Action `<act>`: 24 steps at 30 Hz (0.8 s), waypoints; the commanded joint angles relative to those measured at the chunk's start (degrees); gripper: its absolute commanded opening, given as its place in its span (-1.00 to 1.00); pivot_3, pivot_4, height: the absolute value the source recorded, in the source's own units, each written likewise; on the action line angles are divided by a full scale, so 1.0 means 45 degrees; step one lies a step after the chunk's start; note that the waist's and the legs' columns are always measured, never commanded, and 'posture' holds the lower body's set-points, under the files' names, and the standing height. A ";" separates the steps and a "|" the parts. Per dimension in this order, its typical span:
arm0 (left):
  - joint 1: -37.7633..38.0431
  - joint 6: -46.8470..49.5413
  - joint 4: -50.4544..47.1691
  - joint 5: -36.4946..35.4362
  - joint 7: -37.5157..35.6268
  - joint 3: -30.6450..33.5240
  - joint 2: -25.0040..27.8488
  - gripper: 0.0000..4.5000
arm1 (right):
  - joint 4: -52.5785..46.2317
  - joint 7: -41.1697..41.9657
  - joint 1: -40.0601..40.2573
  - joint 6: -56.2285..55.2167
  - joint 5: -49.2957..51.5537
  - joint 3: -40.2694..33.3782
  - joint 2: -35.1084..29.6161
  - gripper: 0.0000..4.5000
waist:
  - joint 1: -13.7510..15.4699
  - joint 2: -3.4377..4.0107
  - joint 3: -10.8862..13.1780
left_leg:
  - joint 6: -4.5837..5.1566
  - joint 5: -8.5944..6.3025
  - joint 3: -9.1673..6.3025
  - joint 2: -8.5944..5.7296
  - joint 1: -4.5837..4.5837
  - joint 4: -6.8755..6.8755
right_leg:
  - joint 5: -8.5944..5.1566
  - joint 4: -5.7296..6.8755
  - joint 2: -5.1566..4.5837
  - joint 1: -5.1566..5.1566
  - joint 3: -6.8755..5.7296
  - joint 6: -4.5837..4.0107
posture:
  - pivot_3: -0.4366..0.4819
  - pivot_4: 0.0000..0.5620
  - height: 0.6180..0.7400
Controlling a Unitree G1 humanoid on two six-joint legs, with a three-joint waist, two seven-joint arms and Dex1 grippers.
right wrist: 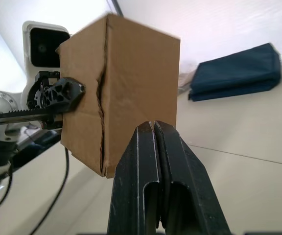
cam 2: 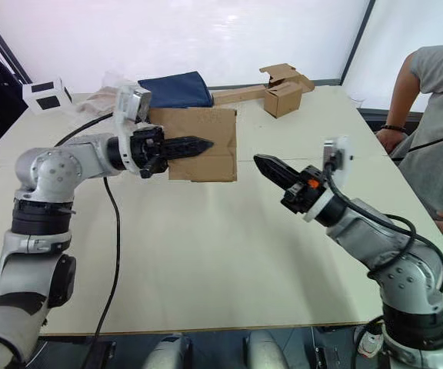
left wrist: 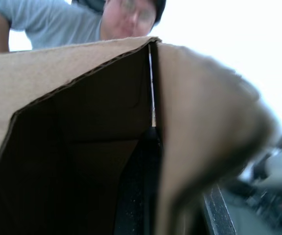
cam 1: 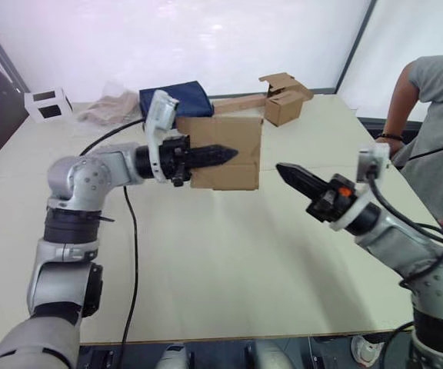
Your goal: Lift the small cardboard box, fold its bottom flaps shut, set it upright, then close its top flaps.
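Pale worktop [cam 1: 229, 254]: box [cam 1: 225, 150] being held aloft.
Left end effector [cam 1: 225, 154] is pinching the box wall; right end effector [cam 1: 285, 171], pressed together, is waiting beside. Bottom flaps [right wrist: 102, 105] seemingly folded; upright setting and top flaps remaining.

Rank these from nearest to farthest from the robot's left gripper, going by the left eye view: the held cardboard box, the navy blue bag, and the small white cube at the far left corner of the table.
1. Cardboard box: clamped by the left gripper, in front of the robot.
2. Navy blue bag: just behind the box.
3. White cube: far left corner of the table.
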 commanded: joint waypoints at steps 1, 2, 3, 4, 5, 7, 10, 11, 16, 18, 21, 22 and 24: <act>-0.1553 -0.0606 0.0934 0.2072 -0.1392 -0.2122 0.0571 -1.00 | -0.0973 -0.0051 0.0413 -0.0577 -0.0200 -0.0643 -0.0081 -0.99 | 0.0003 -0.0001 0.0001 | 0.0000 0.0000 0.0001 -0.0001 0.0000 0.0002 | 0.0000 0.0000 -0.0003 0.0002 0.0001 0.0000 | -0.05 -0.47 1.00; -0.1914 -0.1115 0.1245 0.2830 -0.1880 -0.2905 0.0669 -1.00 | -0.1088 -0.0105 0.0569 -0.0693 -0.0343 -0.0699 -0.0043 -0.99 | 0.0001 -0.0001 0.0001 | 0.0000 0.0000 0.0001 -0.0001 0.0000 0.0002 | 0.0000 -0.0003 -0.0002 0.0005 0.0001 0.0000 | -0.05 -0.47 1.00; -0.2259 -0.1614 0.1532 0.3556 -0.2495 -0.3727 0.0765 -1.00 | -0.1155 -0.0214 0.0715 -0.0799 -0.0441 -0.0737 0.0046 -0.99 | 0.0002 -0.0001 0.0001 | 0.0000 0.0000 0.0003 -0.0003 0.0001 0.0001 | 0.0000 -0.0004 -0.0003 0.0008 0.0003 0.0000 | -0.05 -0.47 1.00; -0.2548 -0.2141 0.1780 0.4220 -0.3143 -0.4487 0.0803 -1.00 | -0.1148 -0.0358 0.0848 -0.0901 -0.0590 -0.0738 0.0171 -0.99 | 0.0016 -0.0001 0.0001 | 0.0000 0.0000 0.0004 -0.0004 0.0001 0.0001 | 0.0000 -0.0007 -0.0002 0.0008 0.0003 0.0000 | -0.05 -0.47 1.00; -0.2860 -0.2577 0.2128 0.4877 -0.3604 -0.5191 0.0730 -1.00 | -0.1133 -0.0407 0.0997 -0.1010 -0.0790 -0.0684 0.0272 -0.99 | 0.0013 0.0001 0.0000 | 0.0000 0.0000 0.0004 -0.0005 0.0000 -0.0002 | 0.0000 -0.0012 -0.0001 0.0009 0.0001 0.0000 | -0.05 -0.47 1.00; -0.3377 -0.3581 0.2788 0.6158 -0.4514 -0.6456 0.0567 -1.00 | -0.1150 -0.0341 0.1198 -0.1212 -0.1157 -0.0465 0.0440 -0.99 | 0.0013 0.0000 0.0002 | 0.0001 -0.0001 0.0008 -0.0004 0.0000 -0.0003 | -0.0001 -0.0015 -0.0001 0.0009 0.0005 0.0000 | -0.05 -0.47 1.00; -0.3858 -0.4818 0.3800 0.7448 -0.5635 -0.7471 0.0318 -1.00 | -0.1059 -0.0342 0.1123 -0.1422 -0.1567 -0.0151 0.0692 -0.99 | -0.0016 0.0002 0.0004 | 0.0002 -0.0001 0.0008 -0.0005 -0.0001 -0.0002 | -0.0001 -0.0013 0.0001 0.0007 0.0006 0.0000 | -0.05 -0.47 1.00; -0.4091 -0.6002 0.4435 0.8409 -0.6028 -0.8180 0.0176 -1.00 | -0.1148 -0.0427 0.1119 -0.1637 -0.1781 -0.0058 0.0912 -0.99 | -0.0020 0.0003 0.0006 | 0.0002 -0.0001 0.0008 -0.0004 -0.0001 -0.0003 | -0.0001 -0.0013 0.0003 0.0005 0.0008 -0.0001 | -0.05 -0.47 1.00; -0.4793 -0.9634 0.6374 1.0460 -0.6801 -1.0062 -0.0527 -1.00 | -0.1660 -0.1048 0.1635 -0.2409 -0.2927 0.0418 0.1971 -0.99 | 0.0009 0.0001 0.0008 | 0.0010 -0.0006 0.0005 -0.0003 -0.0002 -0.0005 | -0.0002 -0.0015 0.0006 0.0005 0.0009 -0.0002 | -0.05 -0.47 1.00; -0.5108 -1.0452 0.6856 1.0124 -0.6801 -1.0400 -0.0752 -1.00 | -0.1861 -0.1219 0.1879 -0.2541 -0.3198 0.0598 0.2229 -0.99 | 0.0009 -0.0006 0.0011 | 0.0012 -0.0006 0.0006 -0.0003 -0.0011 -0.0001 | -0.0002 -0.0017 0.0002 0.0002 0.0009 -0.0001 | -0.05 -0.47 1.00; -0.5542 -1.1109 0.7474 0.9823 -0.6801 -1.0692 -0.1030 -0.75 | -0.2078 -0.1382 0.2142 -0.2668 -0.3418 0.0677 0.2427 -1.00 | 0.0027 -0.0007 0.0012 | 0.0013 -0.0007 0.0005 -0.0004 -0.0010 0.0005 | -0.0002 -0.0013 -0.0001 0.0004 0.0009 0.0000 | -0.05 -0.47 1.00; -0.5785 -1.1241 0.7627 0.9530 -0.6801 -1.0793 -0.1138 -0.64 | -0.2137 -0.1419 0.2234 -0.2688 -0.3451 0.0653 0.2446 -1.00 | 0.0021 -0.0007 0.0012 | 0.0013 -0.0007 0.0005 -0.0004 -0.0010 0.0005 | -0.0002 -0.0013 -0.0001 0.0006 0.0008 0.0000 | -0.05 -0.47 1.00; -0.6233 -1.1348 0.8055 0.9205 -0.6801 -1.0758 -0.1461 -0.34 | -0.2140 -0.1447 0.2279 -0.2657 -0.3464 0.0606 0.2420 -1.00 | 0.0011 -0.0011 0.0015 | 0.0018 -0.0010 0.0005 -0.0004 -0.0011 0.0004 | -0.0003 -0.0013 0.0000 0.0006 0.0008 0.0002 | -0.05 -0.47 1.00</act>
